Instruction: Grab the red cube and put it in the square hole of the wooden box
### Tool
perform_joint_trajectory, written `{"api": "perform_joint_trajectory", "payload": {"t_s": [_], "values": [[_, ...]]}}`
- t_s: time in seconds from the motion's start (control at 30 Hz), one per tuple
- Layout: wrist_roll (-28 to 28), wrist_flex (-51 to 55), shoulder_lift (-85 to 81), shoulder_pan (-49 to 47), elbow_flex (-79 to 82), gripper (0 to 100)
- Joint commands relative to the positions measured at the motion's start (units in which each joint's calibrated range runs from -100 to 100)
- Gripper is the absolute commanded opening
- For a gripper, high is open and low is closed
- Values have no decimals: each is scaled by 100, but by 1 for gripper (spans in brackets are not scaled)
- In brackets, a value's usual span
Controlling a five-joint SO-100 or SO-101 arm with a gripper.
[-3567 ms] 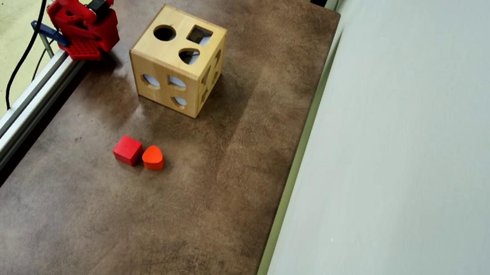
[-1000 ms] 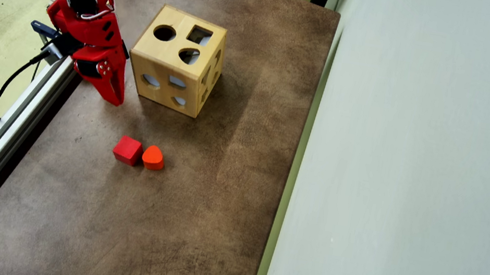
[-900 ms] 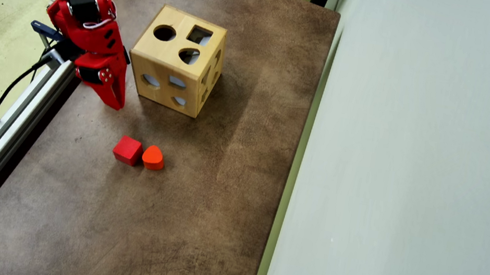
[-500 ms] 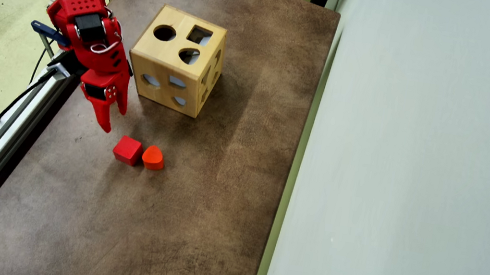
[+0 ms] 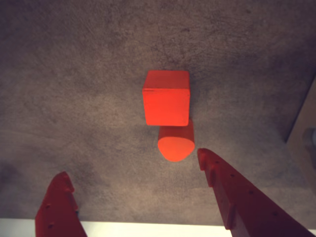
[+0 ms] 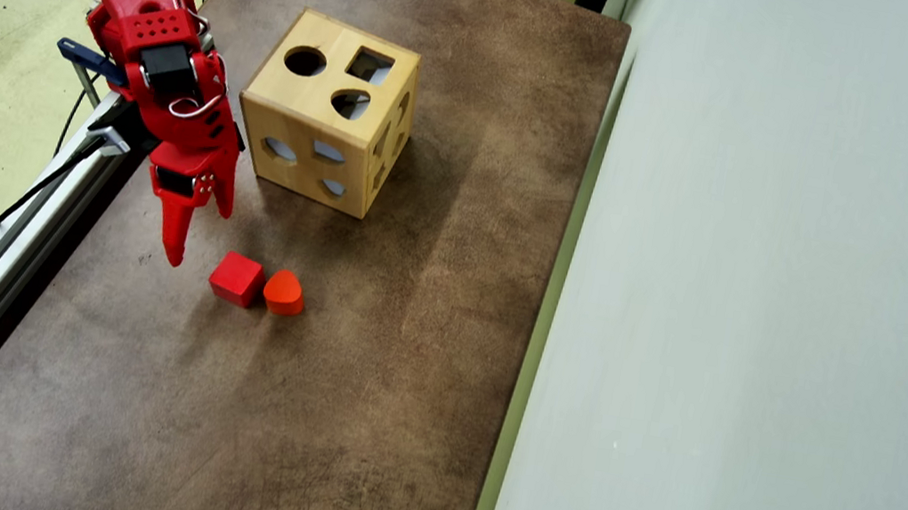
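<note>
My gripper point(image 5: 131, 168) hangs over the table point(image 6: 362, 385) with the jaws spread wide and nothing between them. In the wrist view the cube point(image 5: 167, 98) lies ahead of my fingertips, just to the right of the midline of the gap. The orange block point(image 5: 175, 142) sits between me and the cube, touching its near face, so it is the first thing my jaws would meet if I go straight on. In the overhead view my gripper point(image 6: 191, 238) is just beside the cube point(image 6: 237, 278), up and to its left, with the orange block point(image 6: 284, 293) touching the cube's far side; so I judge the wrist picture is turned against that one. The cube has no long axis; its faces stand nearly square to my jaw line in the wrist view. I judge the grip must take the two free faces and leave the orange block out.

The box point(image 6: 329, 112) stands behind my fingertips, well apart from the cube. The square hole point(image 6: 370, 65) is on its top face, beside a round hole point(image 6: 305, 61) and a teardrop hole point(image 6: 350, 104). Light shows through the holes, but I cannot tell whether anything lies inside
</note>
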Motion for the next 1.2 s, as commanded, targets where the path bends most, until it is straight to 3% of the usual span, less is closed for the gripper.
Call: {"api": "perform_joint_trajectory", "payload": {"t_s": [0.0,0.57,1.17], "values": [[-24,-382,64,7,-124,39],[-20,-1339,1194,-8,-124,39],[-83,-1259,1440,-431,-62,39]]}}
